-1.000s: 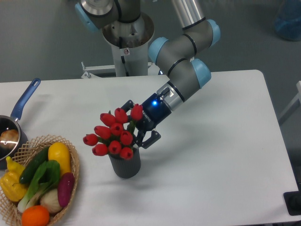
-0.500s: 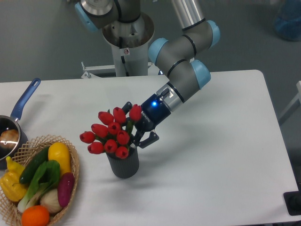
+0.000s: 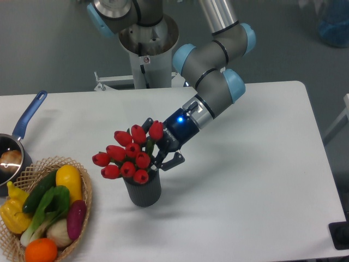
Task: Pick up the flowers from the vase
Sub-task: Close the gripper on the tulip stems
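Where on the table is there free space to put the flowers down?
The table is bare right of the vase and pincer, out to the right edge. A smaller bare patch lies behind the flowers, near the pan. The front left is crowded by the basket.

One vase [image 3: 143, 190], one basket [image 3: 82, 183], one saucepan [image 3: 13, 147] (blue-handled).

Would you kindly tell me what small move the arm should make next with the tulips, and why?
Probably closing the fingers further on the stems, before a slow, straight lift. The tool sits right behind the flowers, its fingers reaching in among the stems just above the vase, though the blooms hide whether it has closed on them. The stems are in the vase, so pulling up along its axis should free them without tipping it.
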